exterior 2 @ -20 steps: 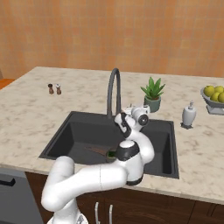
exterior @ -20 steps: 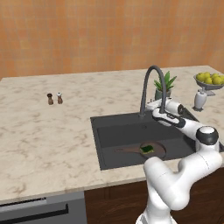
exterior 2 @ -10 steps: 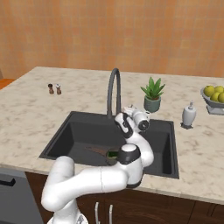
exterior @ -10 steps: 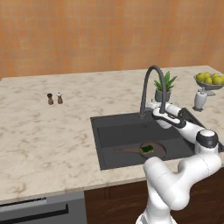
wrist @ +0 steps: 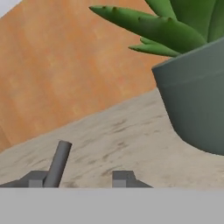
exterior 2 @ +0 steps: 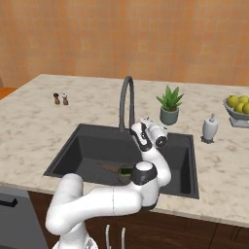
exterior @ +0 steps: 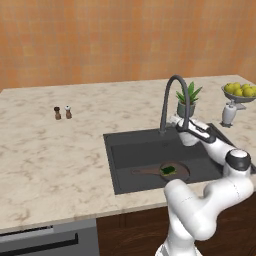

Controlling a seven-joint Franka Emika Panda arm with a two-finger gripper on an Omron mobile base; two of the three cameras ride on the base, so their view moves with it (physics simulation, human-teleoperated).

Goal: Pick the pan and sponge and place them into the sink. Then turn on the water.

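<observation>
My hand (exterior: 176,121) is up at the faucet (exterior: 172,100), just beside its base at the back rim of the sink (exterior: 125,165). From the right base view the hand (exterior 2: 138,127) sits right next to the faucet (exterior 2: 127,99) stem. In the hand view the two fingertips (wrist: 122,178) stand a little apart, nothing clamped between them. The faucet's thin lever (wrist: 57,164) rises just by the left tip; can't tell if it touches.

Pan (exterior: 167,171) lies flat on the sink floor, near the front middle of the basin, handle pointing left. Sponge (exterior: 168,170) sits inside the pan. From the right base view the pan (exterior 2: 116,169) and sponge (exterior 2: 126,171) are partly hidden behind my own arm, in the sink (exterior 2: 87,146). No stream under the faucet.

Potted plant (exterior: 187,100) stands on the bench (exterior: 60,150) just behind the faucet, and looms large and close in the hand view (wrist: 192,83). Soap dispenser (exterior: 228,114) and a bowl of lemons (exterior: 240,91) are right of the sink. Salt and pepper shakers (exterior: 62,112) stand well left of the sink.
</observation>
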